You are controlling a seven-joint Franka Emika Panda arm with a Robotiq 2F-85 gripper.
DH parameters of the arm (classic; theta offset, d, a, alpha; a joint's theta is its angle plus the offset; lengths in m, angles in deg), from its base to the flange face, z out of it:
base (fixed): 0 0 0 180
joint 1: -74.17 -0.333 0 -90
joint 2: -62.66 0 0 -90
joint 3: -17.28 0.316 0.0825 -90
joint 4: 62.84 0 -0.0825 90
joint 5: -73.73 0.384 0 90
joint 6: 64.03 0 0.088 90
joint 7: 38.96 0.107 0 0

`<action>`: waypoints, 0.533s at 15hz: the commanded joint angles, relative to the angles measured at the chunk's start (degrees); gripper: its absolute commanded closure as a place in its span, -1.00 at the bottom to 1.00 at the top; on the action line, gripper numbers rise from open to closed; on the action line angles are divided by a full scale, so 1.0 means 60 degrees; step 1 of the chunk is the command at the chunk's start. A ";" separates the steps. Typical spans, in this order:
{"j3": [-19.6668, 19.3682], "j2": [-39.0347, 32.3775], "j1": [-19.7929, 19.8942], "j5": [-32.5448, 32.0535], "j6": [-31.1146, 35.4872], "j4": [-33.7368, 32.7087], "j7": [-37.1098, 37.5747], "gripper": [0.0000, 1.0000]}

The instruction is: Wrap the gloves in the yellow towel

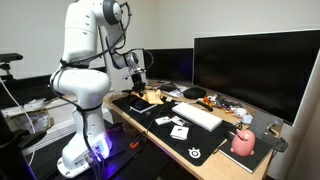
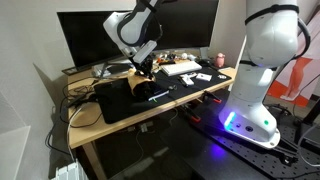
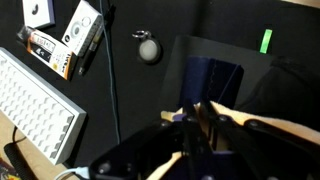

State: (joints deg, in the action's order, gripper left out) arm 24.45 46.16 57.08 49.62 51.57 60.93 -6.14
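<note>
The yellow towel (image 3: 262,123) lies on the black desk mat (image 3: 140,100), and a fold of it is lifted between my fingers. A dark blue case (image 3: 215,78) lies on a flat black thing just beyond the fingertips, partly under the towel. My gripper (image 3: 195,125) is shut on the towel's edge. In both exterior views the gripper (image 1: 141,86) (image 2: 147,70) hangs low over the towel (image 1: 151,97) (image 2: 152,90) at the end of the desk. I make out no glove.
A white keyboard (image 3: 35,105) (image 1: 196,115) lies beside the mat with small boxes (image 3: 66,40) and a cable. A large monitor (image 1: 255,65) stands at the back. A pink object (image 1: 243,143) sits at the far end of the desk. A small round thing (image 3: 148,48) lies on the mat.
</note>
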 commanded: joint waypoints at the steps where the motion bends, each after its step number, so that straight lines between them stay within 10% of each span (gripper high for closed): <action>1: 0.0030 0.0637 0.0062 0.0036 -0.0025 0.0401 -0.0388 0.08; 8: 0.0202 0.1208 0.0155 0.0490 0.0568 0.0474 -0.0996 -0.97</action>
State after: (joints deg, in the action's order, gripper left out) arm 24.63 49.84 57.19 50.65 52.16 61.14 -9.72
